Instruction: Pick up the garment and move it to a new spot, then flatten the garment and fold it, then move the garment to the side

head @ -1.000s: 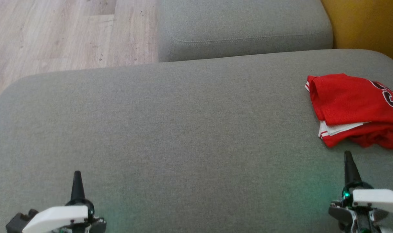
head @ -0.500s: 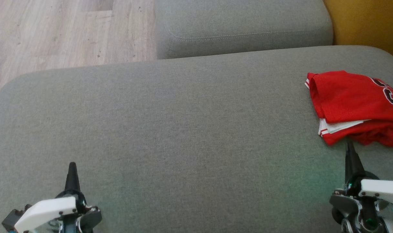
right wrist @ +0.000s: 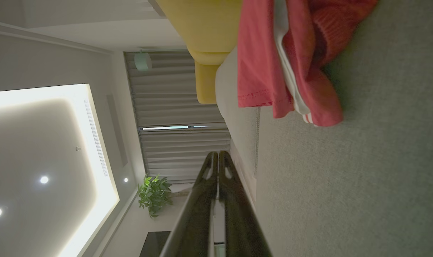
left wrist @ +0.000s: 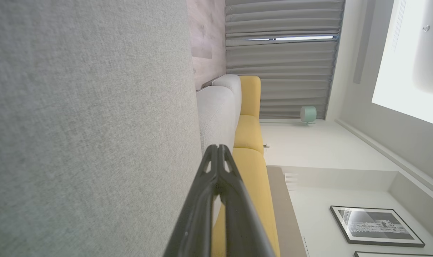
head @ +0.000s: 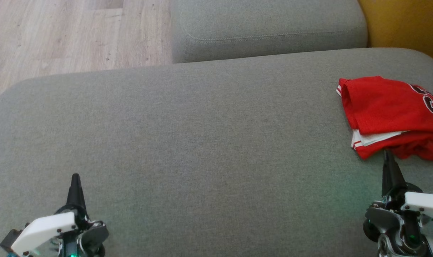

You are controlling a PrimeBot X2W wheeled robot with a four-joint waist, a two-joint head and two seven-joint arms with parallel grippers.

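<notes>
At lower left I see my left gripper (head: 74,177), fingers pressed together, above the grey cushion (head: 209,135); at lower right my right gripper (head: 387,155) is likewise pressed together, holding nothing, its tip just beside the near edge of the folded red garment (head: 384,107) at the frame's right edge.
</notes>
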